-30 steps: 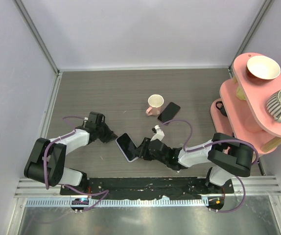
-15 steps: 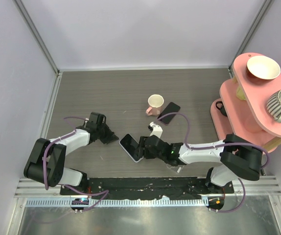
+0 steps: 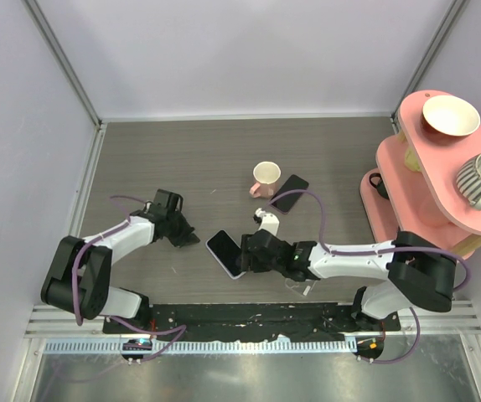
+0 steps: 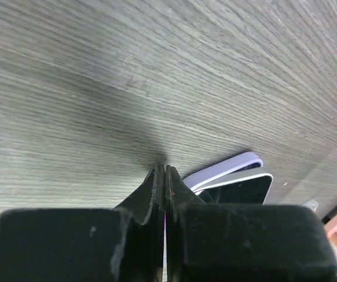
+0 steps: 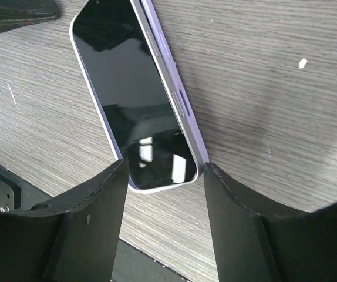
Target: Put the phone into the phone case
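Desk lies bare toward the far wall and left. A pink rack stands well apart at right, with a cup beyond the work spot. The phone lies screen-up in the lavender case, near the desk's front edge. One corner looks unseated, so pressing home is likely left. Right claw is spread astride the phone's end. Left claw is pressed together, tip just beside a corner.
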